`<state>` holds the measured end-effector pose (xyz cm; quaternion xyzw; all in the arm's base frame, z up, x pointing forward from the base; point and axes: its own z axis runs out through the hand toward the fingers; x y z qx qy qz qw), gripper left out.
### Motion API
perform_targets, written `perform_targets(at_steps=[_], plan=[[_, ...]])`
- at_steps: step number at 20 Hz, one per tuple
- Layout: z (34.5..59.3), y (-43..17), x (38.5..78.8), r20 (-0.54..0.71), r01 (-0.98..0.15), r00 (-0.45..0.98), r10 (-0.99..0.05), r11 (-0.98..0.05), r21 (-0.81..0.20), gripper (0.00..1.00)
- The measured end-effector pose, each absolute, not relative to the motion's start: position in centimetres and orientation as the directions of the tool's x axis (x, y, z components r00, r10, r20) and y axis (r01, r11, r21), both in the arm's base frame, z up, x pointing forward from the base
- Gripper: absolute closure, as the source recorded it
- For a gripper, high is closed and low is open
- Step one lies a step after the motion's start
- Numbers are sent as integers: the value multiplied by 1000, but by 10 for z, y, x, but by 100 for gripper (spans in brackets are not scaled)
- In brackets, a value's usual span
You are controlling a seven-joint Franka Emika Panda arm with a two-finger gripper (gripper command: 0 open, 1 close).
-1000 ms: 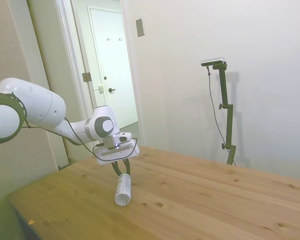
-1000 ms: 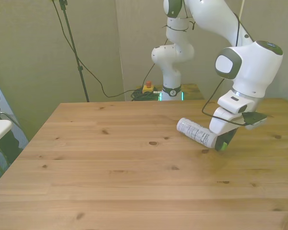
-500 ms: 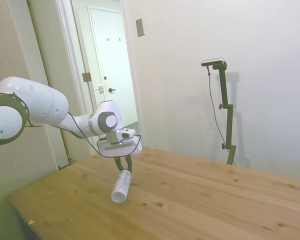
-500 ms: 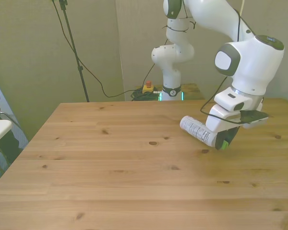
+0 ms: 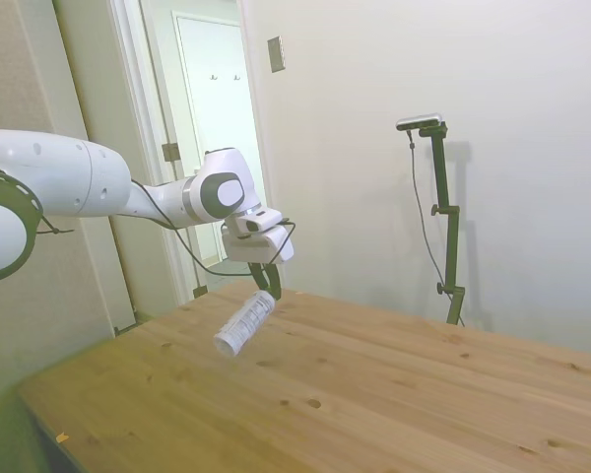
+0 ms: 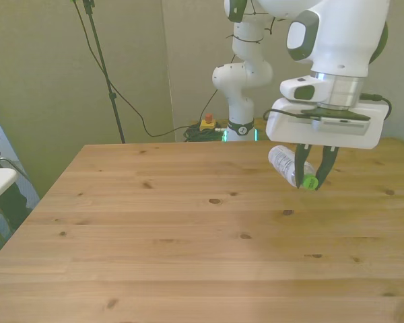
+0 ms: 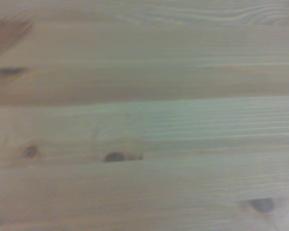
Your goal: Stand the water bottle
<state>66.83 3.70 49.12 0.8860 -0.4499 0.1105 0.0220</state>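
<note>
Bottle held in the air, tilted, above the table.

Side view: the white arm reaches in level, the gripper (image 5: 266, 287) pointing down, its jaws closed narrow on the cap end of the water bottle (image 5: 243, 323), which slants down clear of the wooden table (image 5: 374, 384). Front view: the gripper (image 6: 314, 176) pinches the bottle (image 6: 287, 165) by its green cap (image 6: 310, 182), on the front view's right. Wrist view: only blurred table (image 7: 144, 115) planks.
</note>
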Motion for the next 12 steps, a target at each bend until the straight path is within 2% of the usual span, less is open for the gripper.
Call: perform_targets(at_steps=[6,12], plan=[[499,-7,683,348,-905,330,-878,-398,-147,100],[489,-19,696,496,-939,97,-863,-245,-243,100]])
